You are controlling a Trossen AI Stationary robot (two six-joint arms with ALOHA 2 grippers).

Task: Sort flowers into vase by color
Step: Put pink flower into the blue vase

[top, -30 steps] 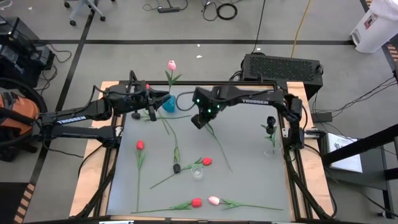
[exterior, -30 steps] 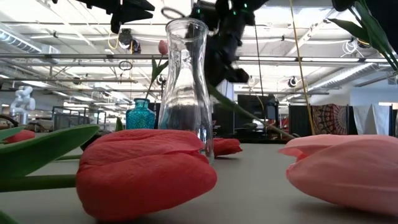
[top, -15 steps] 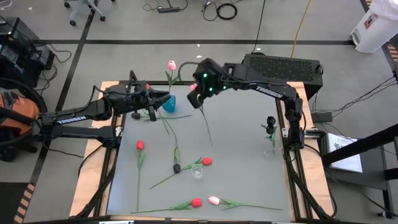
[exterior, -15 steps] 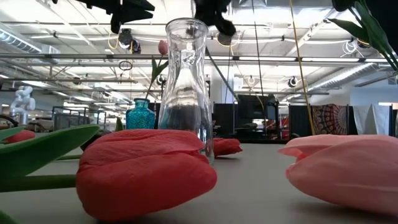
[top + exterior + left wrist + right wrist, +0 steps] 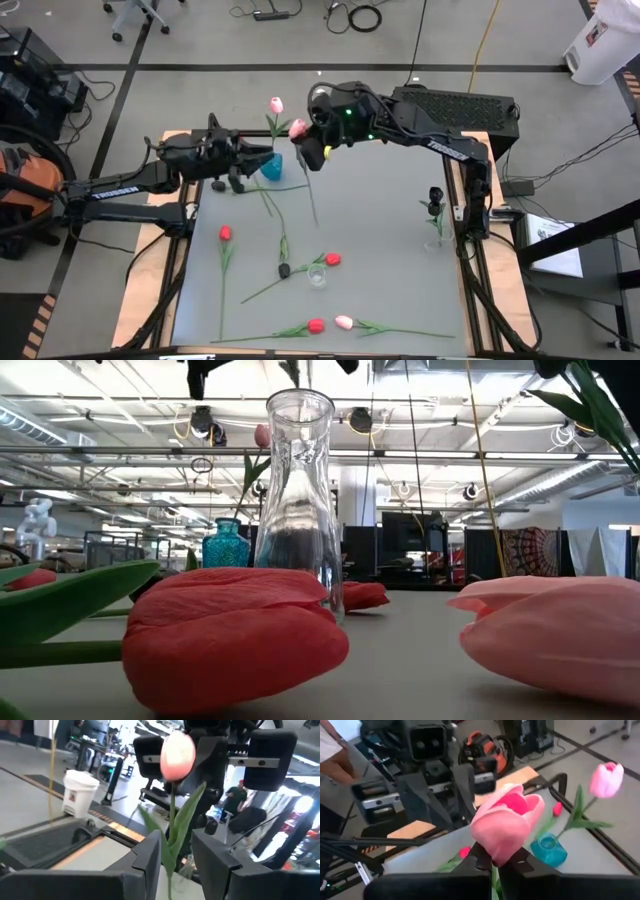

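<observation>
Your right gripper (image 5: 305,150) clamped tight on pink tulip (image 5: 298,128), stem dangling over table (image 5: 390,250), at 12 o'clock. Blue vase (image 5: 271,167) at 9 o'clock of it. Your left gripper (image 5: 243,180), half-open, empty, beside vase.

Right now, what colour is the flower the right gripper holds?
Pink flower, clearest in the right wrist view.

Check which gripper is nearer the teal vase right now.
Left. The left gripper sits right beside the teal vase, fingers toward it. The right gripper, shut on a pink tulip, hangs farther off on the vase's other side.
</observation>
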